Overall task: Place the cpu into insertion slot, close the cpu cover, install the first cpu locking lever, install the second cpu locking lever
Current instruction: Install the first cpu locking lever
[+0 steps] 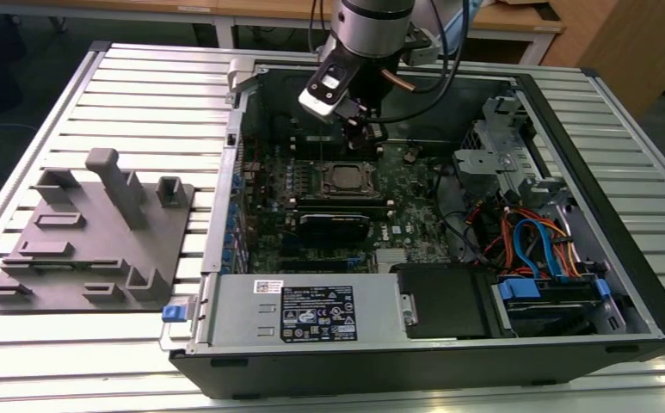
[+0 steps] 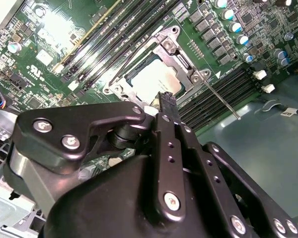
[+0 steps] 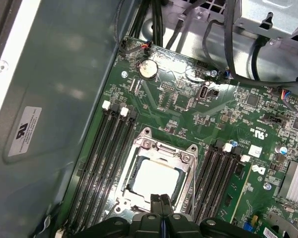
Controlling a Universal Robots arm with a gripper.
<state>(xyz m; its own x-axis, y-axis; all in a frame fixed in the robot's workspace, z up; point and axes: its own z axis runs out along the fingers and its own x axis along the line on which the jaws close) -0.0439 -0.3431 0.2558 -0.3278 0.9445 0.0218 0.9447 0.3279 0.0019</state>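
You are well along, as far as the pictures let you judge: the cpu (image 3: 156, 177) lies flat in the insertion slot (image 1: 322, 179), a little above the middle of the exterior view, and its pale metal top shines through the cut-out of the cpu cover (image 3: 164, 148); the cover looks folded down, its silver frame lying level around the chip in both wrist views, so you can count the first two steps as done; the levers are less certain; in the second wrist view one thin locking lever (image 2: 221, 101) runs out from a corner of the frame across the memory slots (image 2: 228, 84), and it seems to stand free rather than tucked under a catch, though this angle does not settle it; you cannot pick out the other lever with any confidence; treat both lever steps as open work. The gripper (image 2: 166, 99) hangs in the upper middle of the exterior view, inside the open computer case (image 1: 424, 366), just past the slot toward the top of that frame; its jaws are drawn fully together, fingertip against fingertip, with nothing held between them; in both wrist views the joined tips sit at the edge of the cover's frame, just beside the chip; whether they press on the metal or hover above it, you cannot tell.
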